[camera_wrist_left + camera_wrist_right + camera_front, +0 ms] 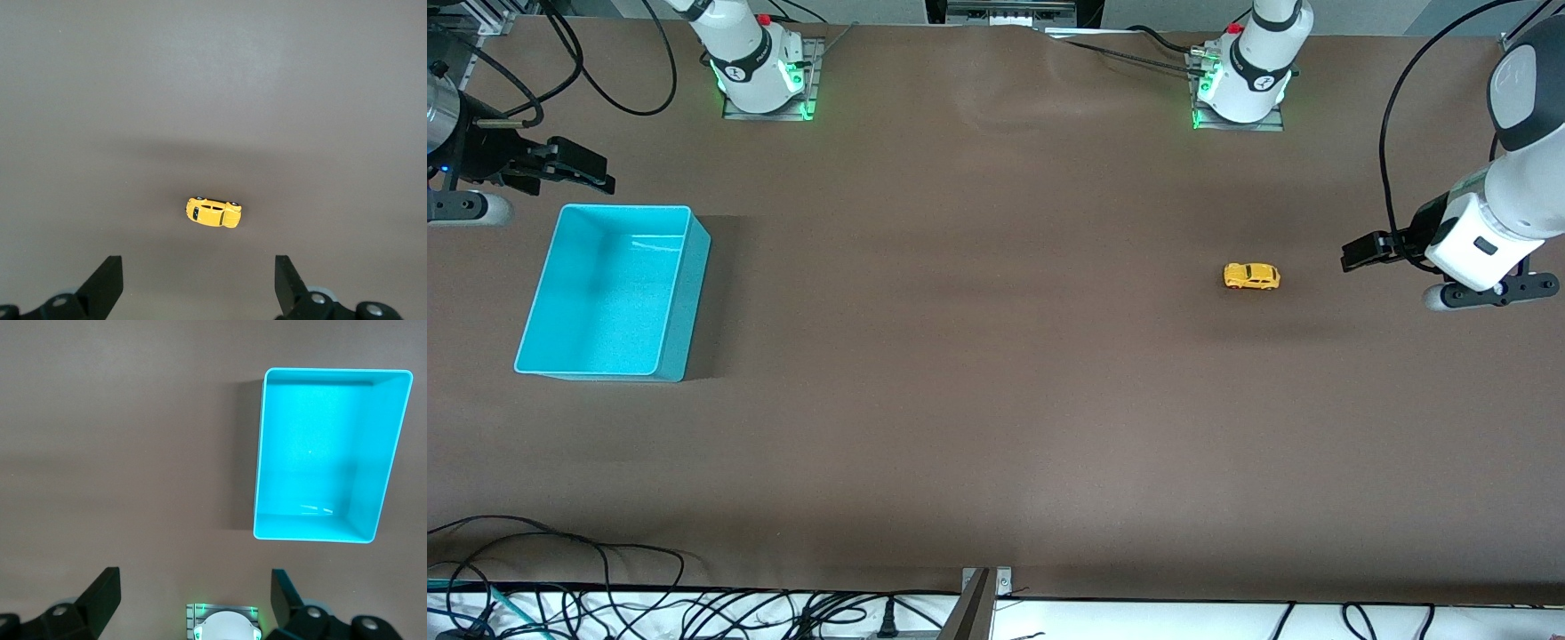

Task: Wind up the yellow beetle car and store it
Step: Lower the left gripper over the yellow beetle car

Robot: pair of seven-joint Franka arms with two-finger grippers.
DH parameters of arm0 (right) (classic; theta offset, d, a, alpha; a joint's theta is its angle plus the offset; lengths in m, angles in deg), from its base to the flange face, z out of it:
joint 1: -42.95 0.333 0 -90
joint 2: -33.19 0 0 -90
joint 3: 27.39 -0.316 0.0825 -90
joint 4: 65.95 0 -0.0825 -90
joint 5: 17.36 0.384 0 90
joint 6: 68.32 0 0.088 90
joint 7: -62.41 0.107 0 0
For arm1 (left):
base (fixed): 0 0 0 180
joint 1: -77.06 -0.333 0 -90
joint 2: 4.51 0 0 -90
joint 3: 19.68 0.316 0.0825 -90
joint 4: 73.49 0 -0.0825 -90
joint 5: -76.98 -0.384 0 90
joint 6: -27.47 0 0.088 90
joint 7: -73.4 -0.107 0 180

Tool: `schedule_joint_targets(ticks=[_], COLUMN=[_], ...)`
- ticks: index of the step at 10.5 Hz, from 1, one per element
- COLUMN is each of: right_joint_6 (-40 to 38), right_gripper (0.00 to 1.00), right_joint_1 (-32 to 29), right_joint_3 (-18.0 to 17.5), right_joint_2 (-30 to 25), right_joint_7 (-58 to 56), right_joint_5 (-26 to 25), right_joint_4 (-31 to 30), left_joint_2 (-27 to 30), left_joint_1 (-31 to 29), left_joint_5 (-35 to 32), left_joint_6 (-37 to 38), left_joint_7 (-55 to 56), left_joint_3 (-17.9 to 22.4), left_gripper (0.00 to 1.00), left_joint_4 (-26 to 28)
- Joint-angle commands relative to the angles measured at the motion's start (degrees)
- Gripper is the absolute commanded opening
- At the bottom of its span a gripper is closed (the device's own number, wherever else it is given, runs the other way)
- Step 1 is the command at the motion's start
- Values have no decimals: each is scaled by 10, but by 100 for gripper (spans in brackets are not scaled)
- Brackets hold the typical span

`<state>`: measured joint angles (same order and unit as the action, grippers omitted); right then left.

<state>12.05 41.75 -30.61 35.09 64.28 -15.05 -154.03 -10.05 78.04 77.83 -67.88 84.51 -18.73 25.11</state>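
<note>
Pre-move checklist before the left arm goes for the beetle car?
1. Yellow beetle car on its wheels on the table: ok.
2. Left claw open, empty, up beside the car toward the left arm's end: ok.
3. Car between the left claw's fingers in the wrist view: ok.
4. Teal bin empty, at the right arm's end: ok.
5. Right claw open, waiting by the bin: ok.
6. Car's wind-up state: cannot tell.
</note>
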Motion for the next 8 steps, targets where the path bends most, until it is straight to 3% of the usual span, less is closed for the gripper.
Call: schedule_joint_targets(ticks=[1, 5, 8], right_joint_6=[-2, -2, -2], right_gripper=[100, 100, 100], right_joint_1=[2, 2, 2], right_joint_3=[4, 4, 4], right_joint_2=[-1, -1, -1], right_joint_7=[-9, -9, -9], right_joint_5=[-6, -6, -5], right_joint_4=[0, 0, -2], left_joint_2=[-16, -25, -20], left_joint_1=[-19, -33, -30], left_joint_5=[27, 47, 46], left_joint_6=[10, -4, -113], left_joint_7=[84, 348, 545], left_joint_3=[1, 1, -5], left_gripper=[100, 100, 100], left_joint_4=[-7, 44, 139])
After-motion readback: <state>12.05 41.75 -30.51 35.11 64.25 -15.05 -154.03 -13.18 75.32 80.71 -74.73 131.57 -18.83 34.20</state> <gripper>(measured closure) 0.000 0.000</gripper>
